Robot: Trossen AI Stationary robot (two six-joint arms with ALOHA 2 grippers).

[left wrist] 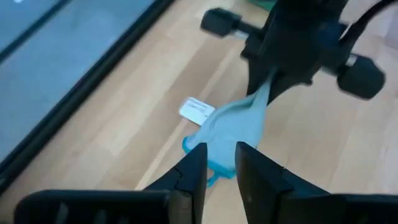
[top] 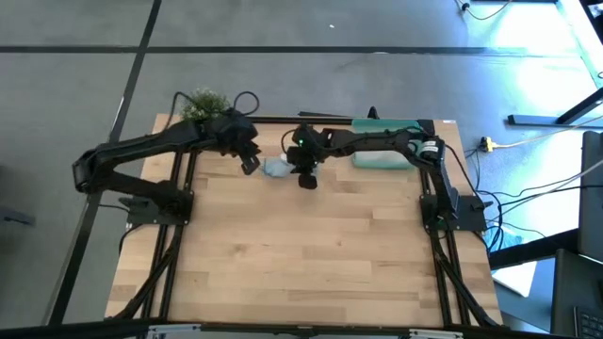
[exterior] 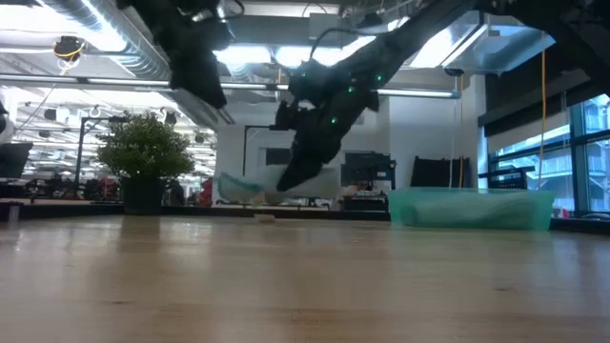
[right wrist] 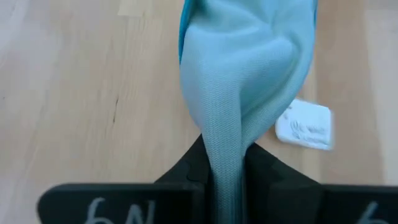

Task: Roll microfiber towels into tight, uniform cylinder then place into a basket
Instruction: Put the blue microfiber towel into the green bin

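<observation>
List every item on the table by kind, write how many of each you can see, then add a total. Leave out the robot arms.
Light blue towel with white tag: 1
Towel in the basket: 1
Teal basket: 1
Potted plant: 1
Total: 4

A wooden counter (exterior: 305,286) is seen level from its near edge. Toward its far edge, at the middle, a light blue towel (exterior: 250,186) is held up off the surface by the right gripper (exterior: 291,176), whose fingers are pinched on the cloth. The left gripper (exterior: 217,100) hangs higher, just beside it and apart from the cloth. A teal basket (exterior: 472,208) rests near the far right corner. A potted plant (exterior: 145,157) stands near the far left corner.
</observation>
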